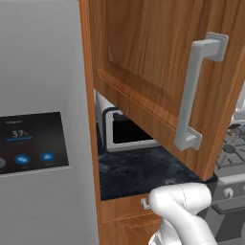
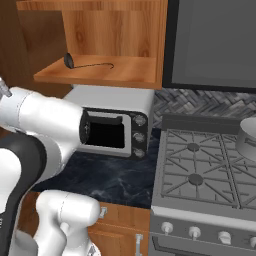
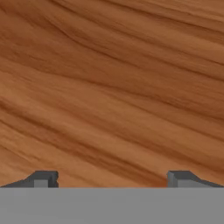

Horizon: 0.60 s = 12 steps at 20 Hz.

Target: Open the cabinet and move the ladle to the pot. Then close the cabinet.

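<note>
1. Your cabinet (image 1: pixel 143 72) door hangs swung open, its bar handle (image 1: pixel 194 95) free.
2. The ladle (image 2: pixel 85 63) lies on the cabinet shelf, above the toaster oven (image 2: pixel 117 122).
3. The pot (image 2: pixel 247 137) sits on the stove (image 2: pixel 205 170).
4. Your gripper (image 3: pixel 112 179) faces bare wood, jaws spread wide, empty.

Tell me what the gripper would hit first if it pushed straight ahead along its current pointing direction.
The open gripper faces brown wood grain, so it would most likely meet a wooden surface of the cabinet first. Nothing lies between the fingertips and the wood. Which panel it is, and how near, cannot be told.
</note>
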{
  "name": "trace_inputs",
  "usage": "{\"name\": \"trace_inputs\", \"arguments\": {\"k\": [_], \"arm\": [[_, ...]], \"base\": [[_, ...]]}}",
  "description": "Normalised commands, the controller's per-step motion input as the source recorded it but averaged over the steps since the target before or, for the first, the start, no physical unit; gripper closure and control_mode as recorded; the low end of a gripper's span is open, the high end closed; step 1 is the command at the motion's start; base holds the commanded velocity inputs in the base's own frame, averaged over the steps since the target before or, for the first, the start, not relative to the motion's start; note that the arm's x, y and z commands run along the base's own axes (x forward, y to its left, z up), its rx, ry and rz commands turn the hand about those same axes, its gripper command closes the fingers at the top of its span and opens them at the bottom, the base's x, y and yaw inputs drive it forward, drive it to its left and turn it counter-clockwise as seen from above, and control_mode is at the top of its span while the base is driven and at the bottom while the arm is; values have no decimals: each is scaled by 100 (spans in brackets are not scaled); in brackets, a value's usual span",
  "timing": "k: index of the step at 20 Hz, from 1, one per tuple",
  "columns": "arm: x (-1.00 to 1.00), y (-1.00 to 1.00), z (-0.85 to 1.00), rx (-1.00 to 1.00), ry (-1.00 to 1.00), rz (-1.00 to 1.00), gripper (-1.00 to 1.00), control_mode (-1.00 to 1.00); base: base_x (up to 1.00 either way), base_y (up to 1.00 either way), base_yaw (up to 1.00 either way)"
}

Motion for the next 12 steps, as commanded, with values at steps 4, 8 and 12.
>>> {"name": "trace_inputs", "arguments": {"k": [4,8,12], "arm": [[-2,84,2,0,-3,0,-100,-100],[2,46,12,-2,-5,0,-100,-100],[22,3,13,-11,-5,-5,-100,-100]], "base": [[0,0,0],[0,0,0],[0,0,0]]}}
